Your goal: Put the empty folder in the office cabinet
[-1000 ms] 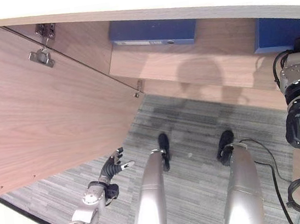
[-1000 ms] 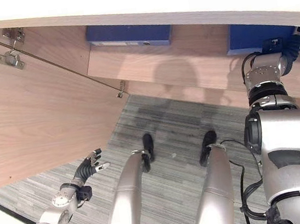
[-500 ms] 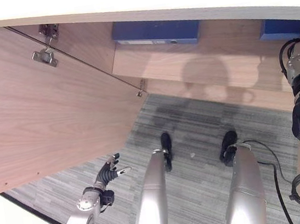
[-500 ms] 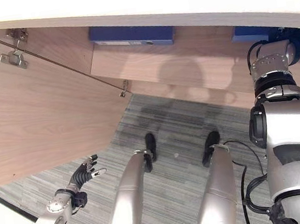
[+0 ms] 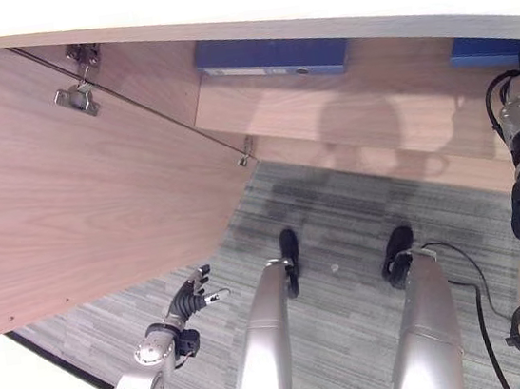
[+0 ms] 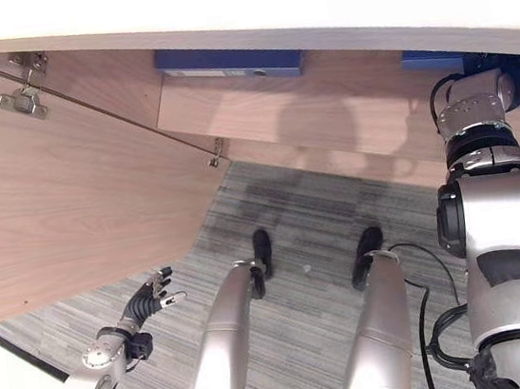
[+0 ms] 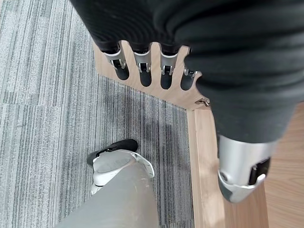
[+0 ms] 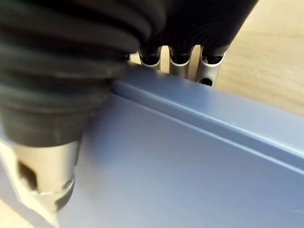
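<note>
Cabinet: wood-grain, open at the front, under a pale top edge that crosses the upper part of your head views. Door: swung out wide on your left, hinges showing along its inner edge; its lower corner ends near the cabinet's floor line. Carpet: grey striped, open between door and cabinet front.

Folder: blue, on the cabinet shelf at your far right, its visible edge just under the top. Right hand: reaching into the cabinet, thumb laid on the folder's broad face, fingers over its far edge, opening around it.

Left hand: low over the carpet beside the door's lower edge, fingers straight and spread, thumb apart, holding nothing, clear of the door.

Second blue folder: lying on the shelf at the cabinet's left end, well apart from the one at your right hand, with bare shelf between them.
</note>
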You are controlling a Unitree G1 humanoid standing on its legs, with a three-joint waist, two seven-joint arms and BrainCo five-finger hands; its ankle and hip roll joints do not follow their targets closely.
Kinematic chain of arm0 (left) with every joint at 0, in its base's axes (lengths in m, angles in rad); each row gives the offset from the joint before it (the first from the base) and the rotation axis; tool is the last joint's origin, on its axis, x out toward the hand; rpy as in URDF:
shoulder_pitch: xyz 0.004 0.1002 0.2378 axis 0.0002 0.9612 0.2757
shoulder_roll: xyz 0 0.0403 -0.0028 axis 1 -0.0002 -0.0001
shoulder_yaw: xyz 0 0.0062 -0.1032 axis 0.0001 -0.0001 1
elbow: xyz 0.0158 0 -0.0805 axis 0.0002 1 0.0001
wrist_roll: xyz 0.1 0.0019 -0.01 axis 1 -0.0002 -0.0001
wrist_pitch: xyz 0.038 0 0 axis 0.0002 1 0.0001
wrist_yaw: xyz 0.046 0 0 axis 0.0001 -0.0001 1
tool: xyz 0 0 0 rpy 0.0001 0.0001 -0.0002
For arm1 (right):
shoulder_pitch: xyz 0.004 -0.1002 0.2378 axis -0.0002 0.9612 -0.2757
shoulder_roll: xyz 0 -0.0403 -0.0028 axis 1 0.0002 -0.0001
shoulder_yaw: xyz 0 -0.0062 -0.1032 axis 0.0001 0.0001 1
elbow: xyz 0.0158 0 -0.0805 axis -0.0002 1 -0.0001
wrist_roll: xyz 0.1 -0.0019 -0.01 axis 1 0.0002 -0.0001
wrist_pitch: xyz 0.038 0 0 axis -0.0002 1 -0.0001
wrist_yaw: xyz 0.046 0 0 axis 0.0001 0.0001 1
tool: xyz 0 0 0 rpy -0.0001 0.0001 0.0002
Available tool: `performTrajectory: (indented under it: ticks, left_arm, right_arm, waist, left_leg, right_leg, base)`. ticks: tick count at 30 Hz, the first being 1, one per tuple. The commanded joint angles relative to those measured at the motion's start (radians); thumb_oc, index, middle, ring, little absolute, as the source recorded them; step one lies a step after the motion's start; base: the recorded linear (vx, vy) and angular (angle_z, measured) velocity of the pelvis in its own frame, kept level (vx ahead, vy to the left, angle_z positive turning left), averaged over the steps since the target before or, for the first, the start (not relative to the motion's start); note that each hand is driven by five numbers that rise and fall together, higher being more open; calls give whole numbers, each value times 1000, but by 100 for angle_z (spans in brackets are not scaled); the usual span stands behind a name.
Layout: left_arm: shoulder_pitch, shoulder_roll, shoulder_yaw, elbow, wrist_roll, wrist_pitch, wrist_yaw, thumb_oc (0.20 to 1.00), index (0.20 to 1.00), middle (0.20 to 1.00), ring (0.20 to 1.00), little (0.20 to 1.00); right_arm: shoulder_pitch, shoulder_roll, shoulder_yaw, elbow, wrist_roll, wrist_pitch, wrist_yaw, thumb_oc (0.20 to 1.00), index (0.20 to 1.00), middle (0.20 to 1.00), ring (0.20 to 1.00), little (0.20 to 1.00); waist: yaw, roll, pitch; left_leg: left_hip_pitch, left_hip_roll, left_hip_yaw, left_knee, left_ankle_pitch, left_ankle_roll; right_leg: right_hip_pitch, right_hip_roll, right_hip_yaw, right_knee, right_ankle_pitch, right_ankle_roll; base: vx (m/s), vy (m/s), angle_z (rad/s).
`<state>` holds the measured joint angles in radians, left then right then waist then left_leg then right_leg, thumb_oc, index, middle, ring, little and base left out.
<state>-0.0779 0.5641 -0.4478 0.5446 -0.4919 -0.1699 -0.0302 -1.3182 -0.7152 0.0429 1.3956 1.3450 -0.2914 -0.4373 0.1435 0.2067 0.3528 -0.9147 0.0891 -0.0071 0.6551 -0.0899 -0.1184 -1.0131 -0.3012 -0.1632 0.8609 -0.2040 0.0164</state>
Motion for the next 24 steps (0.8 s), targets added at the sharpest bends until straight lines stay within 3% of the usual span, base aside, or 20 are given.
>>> performTrajectory:
  ticks: [1,5,18,24]
  left_arm:
    - [-24,63,-6,19,30,-12,18,1000,1000,1000,1000,1000]
    - [-28,75,-9,30,49,-10,43,1000,1000,1000,1000,1000]
    - [-49,20,-43,66,82,-13,89,1000,1000,1000,1000,1000]
    - [-57,12,-63,75,90,-14,98,1000,1000,1000,1000,1000]
  right_arm:
    - [-164,-88,84,24,-109,40,39,1000,1000,1000,1000,1000]
    - [-158,-83,83,97,-163,110,5,1000,1000,1000,1000,1000]
    - [-15,33,-36,158,-115,116,-60,1000,1000,1000,1000,1000]
    - [30,17,-116,233,-86,121,-142,1000,1000,1000,1000,1000]
  waist:
    - [13,2,3]
    - [7,-5,10]
    - [-9,-10,38]
    - [-12,-4,38]
  left_leg:
    - [3,15,-75,-59,-59,-18]
    - [13,13,-73,-74,-55,-18]
    - [83,4,-58,-163,-25,-16]
    - [133,-1,-58,-217,-7,-19]
  right_leg:
    - [108,15,64,-14,-145,113]
    - [117,18,62,-24,-140,112]
    - [179,27,52,-104,-108,115]
    - [230,25,41,-149,-90,122]
  base:
    - [11,-2,4]
    - [10,-5,3]
    - [-1,3,-1]
    - [2,2,1]
